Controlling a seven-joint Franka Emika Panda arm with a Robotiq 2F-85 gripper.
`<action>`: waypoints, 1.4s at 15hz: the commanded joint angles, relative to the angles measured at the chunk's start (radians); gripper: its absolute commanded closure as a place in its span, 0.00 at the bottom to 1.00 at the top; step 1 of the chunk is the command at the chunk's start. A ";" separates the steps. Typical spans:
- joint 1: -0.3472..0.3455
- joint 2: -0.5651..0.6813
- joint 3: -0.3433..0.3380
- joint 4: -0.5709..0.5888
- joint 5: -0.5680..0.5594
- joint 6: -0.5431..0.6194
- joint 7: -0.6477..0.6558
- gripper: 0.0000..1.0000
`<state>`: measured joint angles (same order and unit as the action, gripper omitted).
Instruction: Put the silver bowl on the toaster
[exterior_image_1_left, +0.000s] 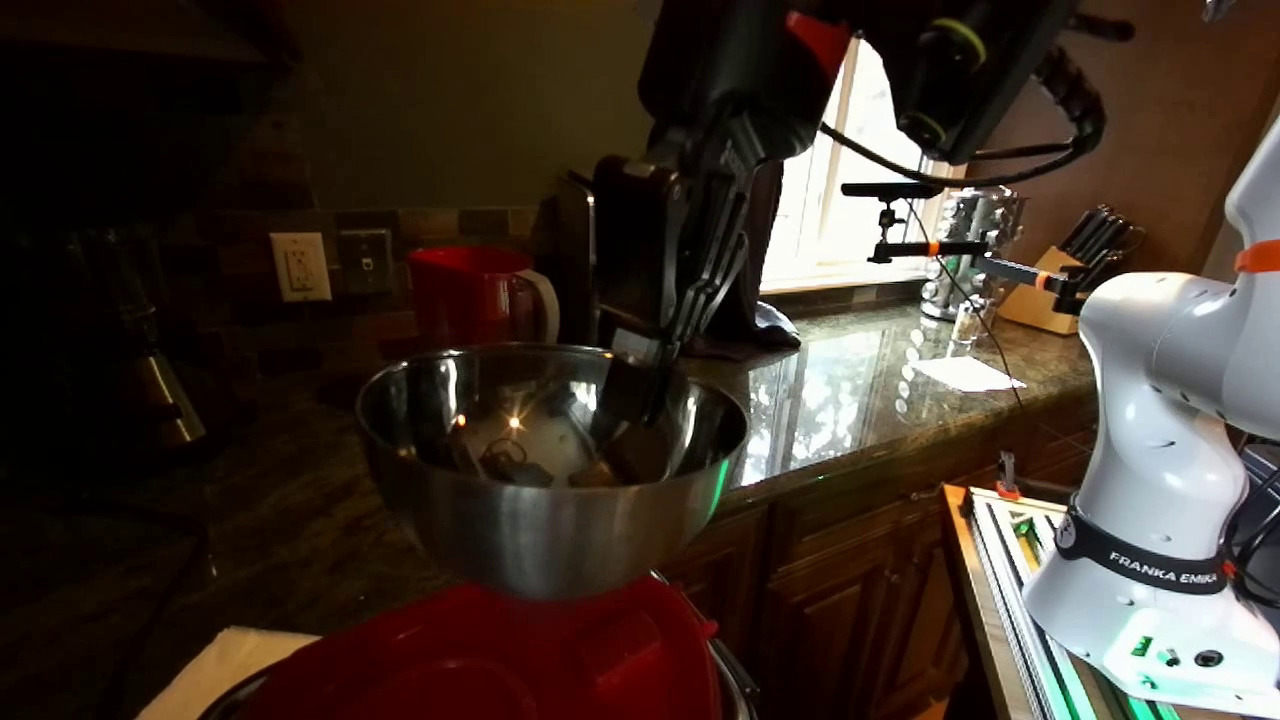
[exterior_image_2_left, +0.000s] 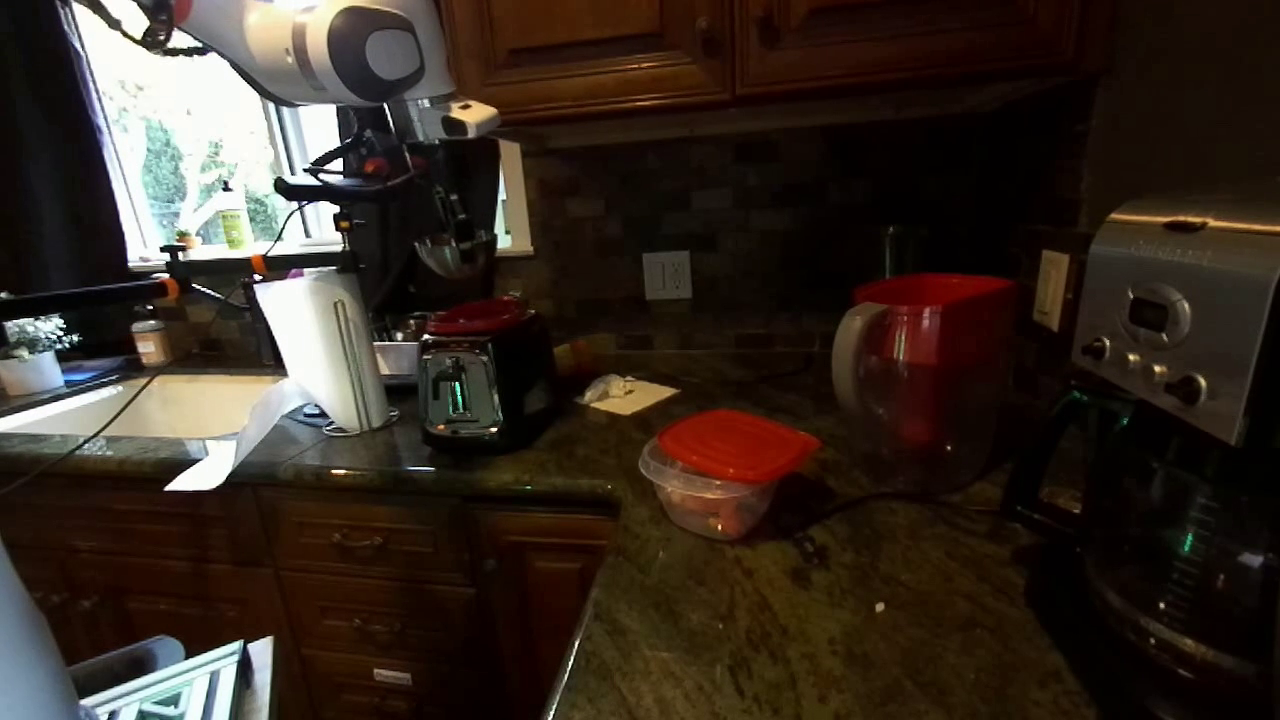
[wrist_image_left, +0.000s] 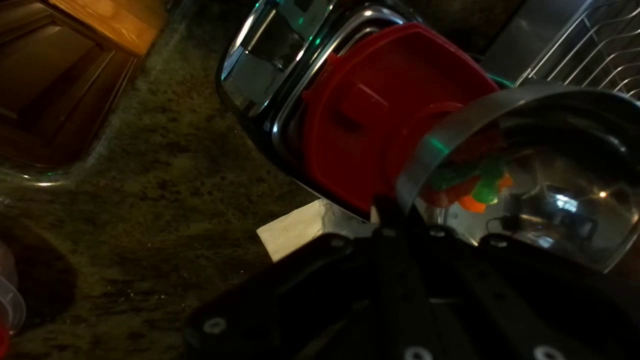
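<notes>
1. We see the gripper (wrist_image_left: 398, 215) pinching the silver bowl (exterior_image_1_left: 560, 540) by its rim; the bowl hangs higher than the toaster (exterior_image_2_left: 462, 390) and apart from it, though how squarely over it we cannot tell.
2. The toaster stands near the front edge of the dark granite counter (exterior_image_2_left: 760, 640), beside its inner corner, with a red lid (wrist_image_left: 360, 120) lying on top.
3. Along that edge we find a paper towel roll (exterior_image_2_left: 320, 350), its loose sheet (exterior_image_2_left: 240, 440) drooping over the side, then a white sink (exterior_image_2_left: 200, 405) below a window (exterior_image_2_left: 180, 120).
4. Past the inner corner rests a lidded plastic tub (exterior_image_2_left: 715, 505); toward the back corner stands a red-topped pitcher (exterior_image_2_left: 930, 370), with a coffee maker (exterior_image_2_left: 1180, 300) nearer us.
5. In an exterior view, a wooden knife block (exterior_image_1_left: 1040, 297) stands toward the counter's back edge.
6. Wooden cabinets (exterior_image_2_left: 600, 45) hang above the counter in our dim room.
</notes>
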<state>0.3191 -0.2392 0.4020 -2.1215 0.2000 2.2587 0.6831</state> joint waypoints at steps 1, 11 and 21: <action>-0.001 0.040 0.033 0.008 -0.040 0.037 0.022 0.99; 0.018 0.192 0.037 0.070 -0.057 0.078 0.069 0.99; 0.037 0.251 0.020 0.116 -0.131 0.073 0.179 0.66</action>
<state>0.3355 -0.0053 0.4372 -2.0247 0.1075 2.3269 0.8066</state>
